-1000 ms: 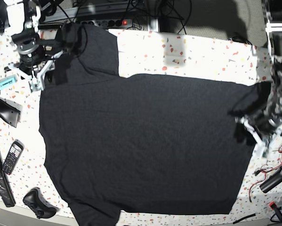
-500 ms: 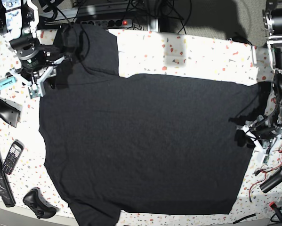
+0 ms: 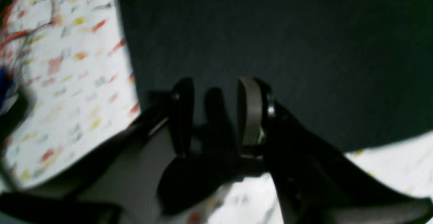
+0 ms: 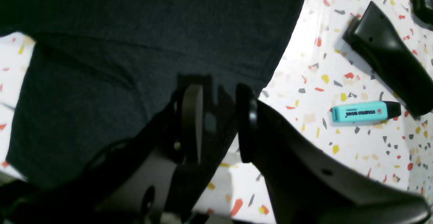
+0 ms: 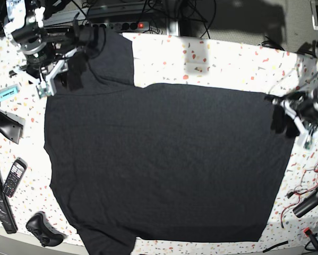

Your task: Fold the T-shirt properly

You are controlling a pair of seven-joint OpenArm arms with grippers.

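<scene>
The black T-shirt (image 5: pixel 164 159) lies spread flat, plain side up, on the speckled table (image 5: pixel 228 58). One sleeve points to the far left, another to the near left. My left gripper (image 5: pixel 298 125) hovers over the shirt's right edge. In the left wrist view it (image 3: pixel 214 112) is open and empty above the cloth (image 3: pixel 304 48) near a corner. My right gripper (image 5: pixel 51 79) is at the far-left sleeve. In the right wrist view it (image 4: pixel 218 115) is open over the sleeve hem (image 4: pixel 135 31), holding nothing.
A turquoise highlighter (image 4: pixel 365 111) and a black handle-shaped object (image 4: pixel 389 68) lie left of the sleeve. A phone (image 5: pixel 14 177) and a black controller (image 5: pixel 42 229) lie at the near left. A power strip (image 5: pixel 116 24) runs along the back. Red and black cables (image 5: pixel 307 196) lie at the near right.
The left gripper rose and moved toward the far side. The right gripper shifted slightly toward the back edge.
</scene>
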